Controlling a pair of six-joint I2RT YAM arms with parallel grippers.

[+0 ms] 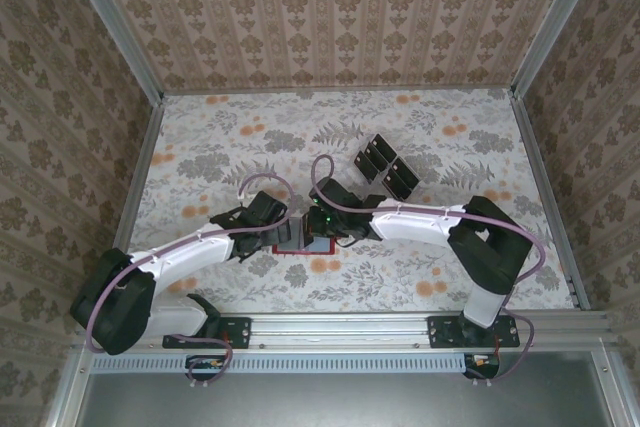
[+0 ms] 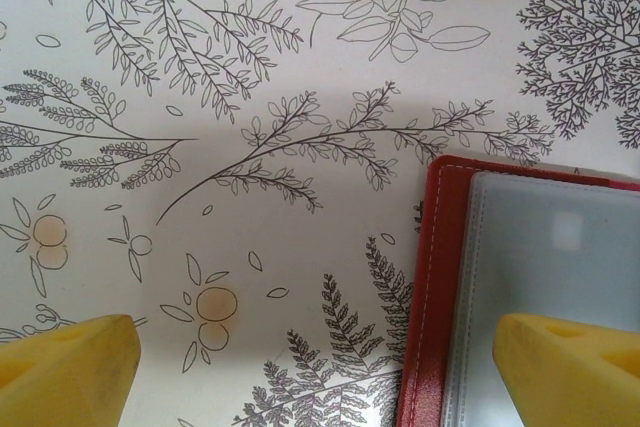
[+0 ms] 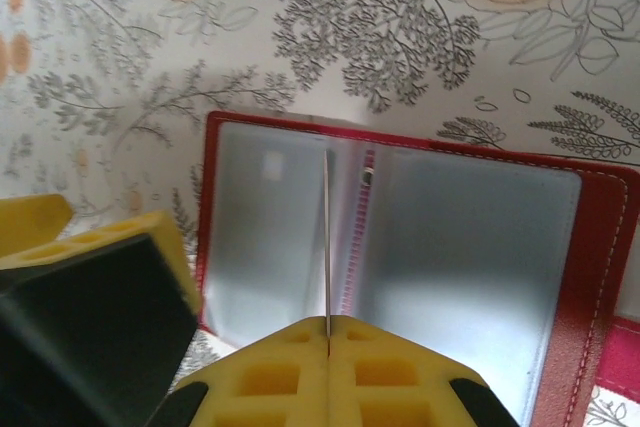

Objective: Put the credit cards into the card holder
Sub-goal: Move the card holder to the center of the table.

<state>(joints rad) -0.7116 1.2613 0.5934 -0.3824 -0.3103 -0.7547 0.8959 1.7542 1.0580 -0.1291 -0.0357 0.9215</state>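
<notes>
Card holder (image 1: 300, 243), one only, is lying open near the middle of the desk's (image 1: 220, 137) near edge, its greyish inside facing up. Two claws are hanging over it. Right claw (image 3: 328, 347) is pressing its fingers together, pinching one thin credit card (image 3: 327, 237), seen edge-on and standing upright above the holder's fold. Left claw (image 2: 320, 377) is standing spread wide, one fingertip over the holder's greyish inside, the other over the patterned desk. Other credit cards (image 1: 385, 165) are standing packed in one black cluster toward the desk's far right, well apart from the holder; I cannot tell their exact number.
</notes>
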